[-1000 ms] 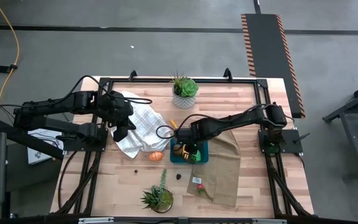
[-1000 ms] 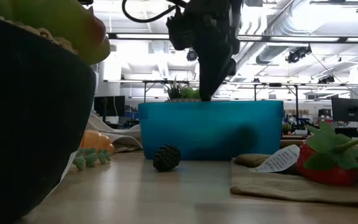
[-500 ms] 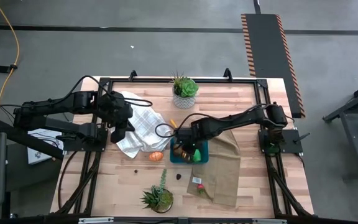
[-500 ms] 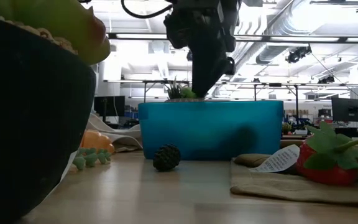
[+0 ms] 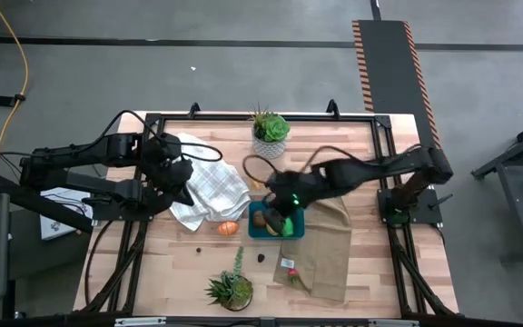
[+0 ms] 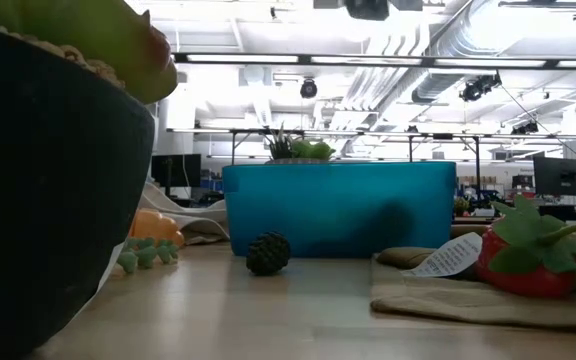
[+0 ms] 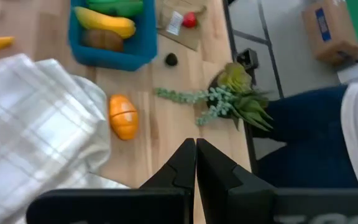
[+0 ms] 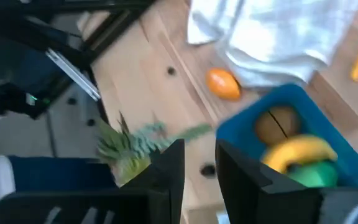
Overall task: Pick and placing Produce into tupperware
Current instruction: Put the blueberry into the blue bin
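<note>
While the low view shows only its wall, the shallow teal-blue plastic tupperware (image 6: 338, 208) holds produce.
Wrist views reveal the yellow toy banana (image 8: 297, 152) inside; right gripper (image 8: 194, 180) jaws part-open and empty, left gripper (image 7: 196, 165) jaws closed.

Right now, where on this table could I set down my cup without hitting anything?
The bare wood between the succulent pot and the tan cloth is free, as is the near left corner beside the spiky plant. Around the tupperware it is crowded: right gripper, white towel, orange piece.
</note>
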You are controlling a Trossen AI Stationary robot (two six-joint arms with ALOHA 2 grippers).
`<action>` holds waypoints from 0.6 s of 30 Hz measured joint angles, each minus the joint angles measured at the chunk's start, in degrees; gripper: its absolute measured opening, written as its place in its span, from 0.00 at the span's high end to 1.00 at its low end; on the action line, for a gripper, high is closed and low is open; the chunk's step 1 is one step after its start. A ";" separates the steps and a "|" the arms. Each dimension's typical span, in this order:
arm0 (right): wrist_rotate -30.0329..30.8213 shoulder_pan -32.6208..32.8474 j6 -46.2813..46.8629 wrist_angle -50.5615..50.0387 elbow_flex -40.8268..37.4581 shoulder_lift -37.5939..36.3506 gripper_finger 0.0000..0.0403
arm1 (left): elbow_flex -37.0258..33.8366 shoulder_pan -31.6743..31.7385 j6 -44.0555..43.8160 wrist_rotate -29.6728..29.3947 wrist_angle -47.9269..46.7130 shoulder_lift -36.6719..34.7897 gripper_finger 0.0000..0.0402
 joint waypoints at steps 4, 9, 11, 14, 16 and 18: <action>5.39 3.00 4.20 -8.75 -0.02 -1.47 0.80 | 0.00 -4.68 0.49 0.01 0.02 0.00 0.99; 11.01 5.69 7.41 -18.52 -0.09 -1.52 0.80 | 0.00 -15.64 -4.35 -5.04 0.84 0.76 0.99; 12.44 6.66 7.38 -20.80 -0.09 -1.47 0.80 | 0.00 -19.82 -8.70 -9.73 0.89 1.21 0.99; 16.28 7.87 6.32 -26.88 -0.11 -1.46 0.80 | 0.00 -25.15 -18.28 -17.07 1.50 2.42 0.99; 19.42 8.34 6.29 -32.18 -0.11 -1.46 0.80 | 0.00 -27.92 -25.71 -21.50 2.28 3.43 0.99; 23.36 8.32 7.38 -36.42 -0.11 -1.46 0.80 | 0.00 -30.22 -31.04 -24.63 3.01 4.57 0.99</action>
